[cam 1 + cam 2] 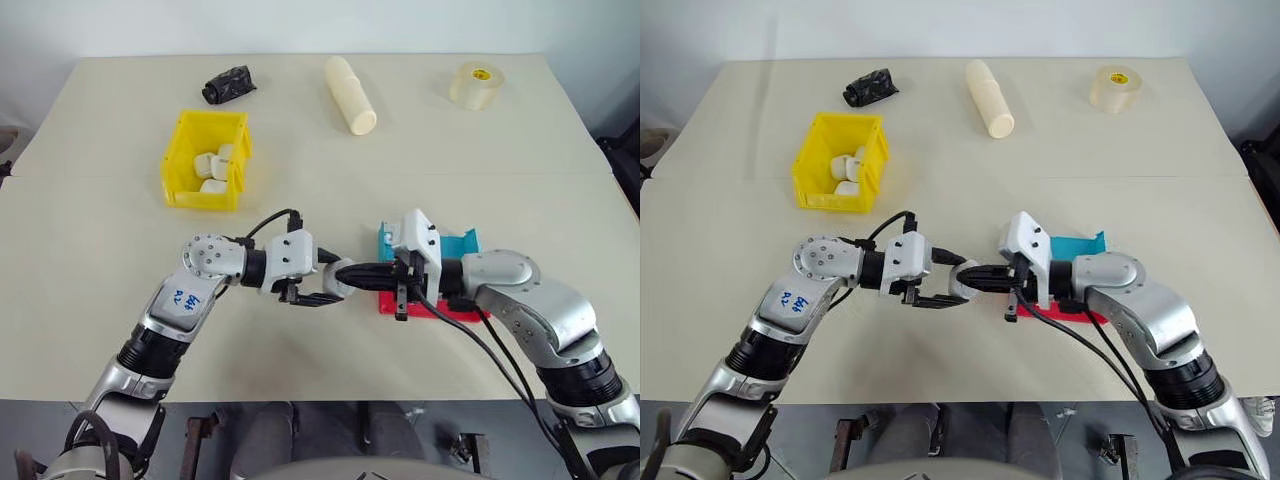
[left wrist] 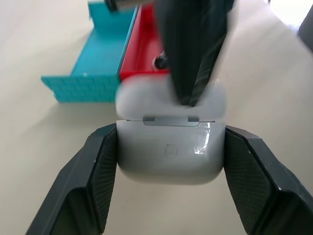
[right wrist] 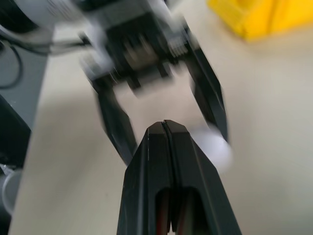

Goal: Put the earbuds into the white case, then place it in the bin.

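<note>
earbuds case first: the white case [image 2: 170, 156] sits pinched between the 2 black fingers [image 2: 83, 186] of the left gripper [image 1: 322, 297], held above the desk [image 1: 420, 160] a little in from its near edge, around the middle. its hinge side faces the left wrist camera and the lid is tipped open (the lid looks blurred, so its exact angle is hard to judge). the right gripper [image 1: 975, 276] comes in from the opposite side with its 2 fingers [image 3: 168, 161] pressed together, tips meeting at the case's open lid; whether they actually touch it cannot be told. no earbud can be made out at the case or at the tips.

just behind the right gripper, toward the near right part of the desk, lie a shallow red tray [image 2: 142, 46] and a blue tray [image 2: 98, 68] side by side, touching. the bin [image 1: 206, 158], yellow, stands well apart on the left half of the desk, with several small white pieces [image 1: 213, 166] inside it.

along the far edge, from left to right, are a crumpled black object [image 1: 229, 84], a cream cylinder [image 1: 350, 94] lying on its side, and a roll of clear tape [image 1: 475, 85] near the far right corner.
</note>
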